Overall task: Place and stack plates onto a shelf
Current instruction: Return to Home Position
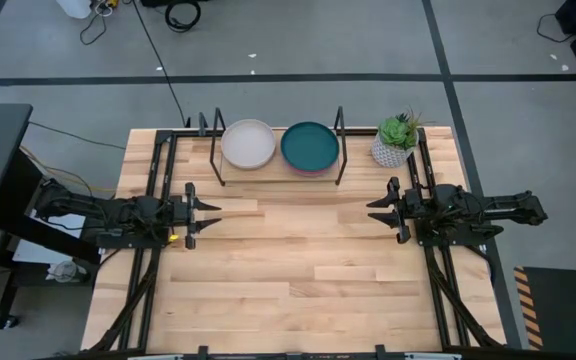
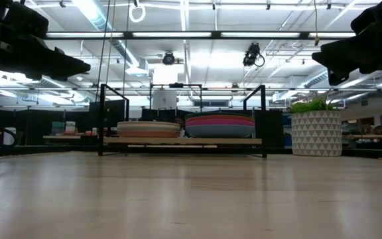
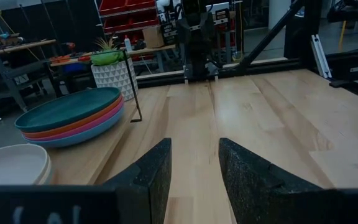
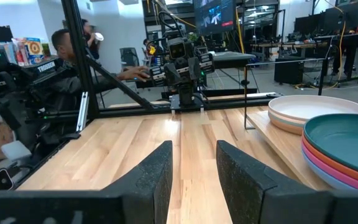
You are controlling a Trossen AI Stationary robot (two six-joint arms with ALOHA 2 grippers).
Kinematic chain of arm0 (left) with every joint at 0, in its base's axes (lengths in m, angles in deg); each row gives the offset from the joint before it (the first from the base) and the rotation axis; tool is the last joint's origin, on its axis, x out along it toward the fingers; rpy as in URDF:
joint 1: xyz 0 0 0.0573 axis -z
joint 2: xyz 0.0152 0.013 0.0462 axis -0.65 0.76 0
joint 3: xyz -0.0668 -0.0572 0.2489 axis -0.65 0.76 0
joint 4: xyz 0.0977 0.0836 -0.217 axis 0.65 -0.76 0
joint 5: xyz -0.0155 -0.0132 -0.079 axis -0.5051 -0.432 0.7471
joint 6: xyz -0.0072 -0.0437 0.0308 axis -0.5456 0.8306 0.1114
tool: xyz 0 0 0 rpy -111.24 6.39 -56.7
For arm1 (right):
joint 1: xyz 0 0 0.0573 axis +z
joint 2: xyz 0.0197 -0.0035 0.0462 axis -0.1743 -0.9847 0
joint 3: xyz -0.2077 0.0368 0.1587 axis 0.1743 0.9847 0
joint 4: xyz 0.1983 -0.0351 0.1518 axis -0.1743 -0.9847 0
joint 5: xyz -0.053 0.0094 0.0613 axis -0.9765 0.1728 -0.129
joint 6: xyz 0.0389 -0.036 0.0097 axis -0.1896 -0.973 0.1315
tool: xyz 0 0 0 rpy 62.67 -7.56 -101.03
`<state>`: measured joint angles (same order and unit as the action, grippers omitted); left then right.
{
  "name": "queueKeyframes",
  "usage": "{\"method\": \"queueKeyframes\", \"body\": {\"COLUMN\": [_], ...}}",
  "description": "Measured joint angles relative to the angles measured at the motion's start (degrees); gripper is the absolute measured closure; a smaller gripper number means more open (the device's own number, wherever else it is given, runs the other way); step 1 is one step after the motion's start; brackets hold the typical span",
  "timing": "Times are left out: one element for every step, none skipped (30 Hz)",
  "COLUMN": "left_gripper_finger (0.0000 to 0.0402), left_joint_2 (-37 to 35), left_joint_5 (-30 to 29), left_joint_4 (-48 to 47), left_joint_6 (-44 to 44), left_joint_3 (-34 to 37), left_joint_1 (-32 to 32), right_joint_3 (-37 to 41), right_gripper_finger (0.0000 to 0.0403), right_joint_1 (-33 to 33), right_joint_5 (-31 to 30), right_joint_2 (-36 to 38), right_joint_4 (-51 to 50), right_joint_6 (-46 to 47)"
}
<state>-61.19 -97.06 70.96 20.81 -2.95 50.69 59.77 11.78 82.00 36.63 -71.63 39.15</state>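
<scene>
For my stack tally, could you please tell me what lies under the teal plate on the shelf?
Under the teal plate show the rims of an orange, a magenta and a light blue plate, stacked. Their faces are covered.

From above, the dark teal plate (image 1: 309, 146) and grey plate (image 1: 248, 143) hide those stacked beneath.

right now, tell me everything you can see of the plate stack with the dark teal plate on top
A stack of four round, shallow, matte plates, lying flat and nested: dark teal on top, then orange, magenta and light blue rims. It rests on the right half of the low black-metal shelf's light wooden board, close beside the pale grey-topped plate stack, with the green potted plant on its other side. The left end effector and right end effector are clear of it.
</scene>
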Motion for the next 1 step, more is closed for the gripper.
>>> {"method": "queueKeyframes", "body": {"left_gripper_finger": [0.026], "left_joint_2": [0.0], "left_joint_5": [0.0], "left_joint_4": [0.0], "left_joint_6": [0.0], "left_joint_3": [0.0], "left_joint_1": [0.0], "right_joint_3": [0.0], "right_gripper_finger": [0.0273], "right_joint_1": [0.0], "right_joint_5": [0.0], "right_joint_2": [0.0], "right_joint_4": [0.0], "right_joint_6": [0.0]}}
